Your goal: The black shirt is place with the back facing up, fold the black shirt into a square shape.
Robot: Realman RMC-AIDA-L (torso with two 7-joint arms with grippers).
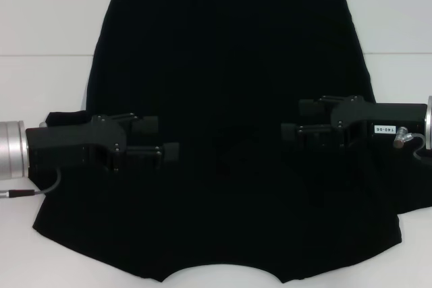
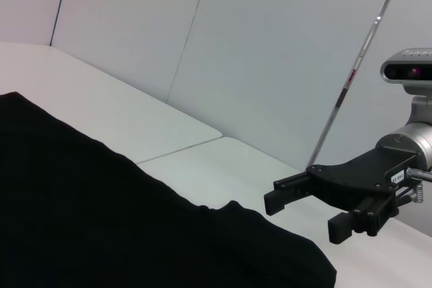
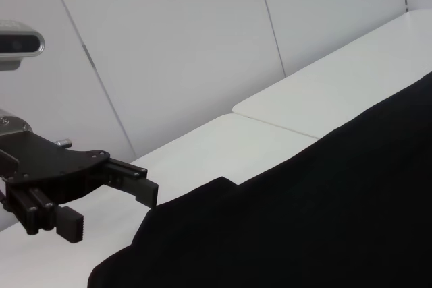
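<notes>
Shirt: the black shirt [image 1: 223, 65] lies spread flat on the white table [image 1: 40, 18], filling most of the head view; plain black side up, no lettering showing; its far edge runs straight across the top, its near edge curves inward at the middle; a small flap of fabric pokes out at its left side, behind the left arm.
Left gripper: the left gripper [image 1: 162, 138] reaches in from the left, over the shirt's left part, fingers pointing toward the middle; jaws apart, nothing between them; the right wrist view shows it [image 3: 111, 200] spread above the table beside the shirt's edge.
Right gripper: the right gripper [image 1: 293, 118] reaches in from the right, over the shirt's right part, facing the left one; jaws apart, empty; the left wrist view shows it [image 2: 304, 214] the same.
Gap: the two grippers are well apart, with bare shirt between them.
</notes>
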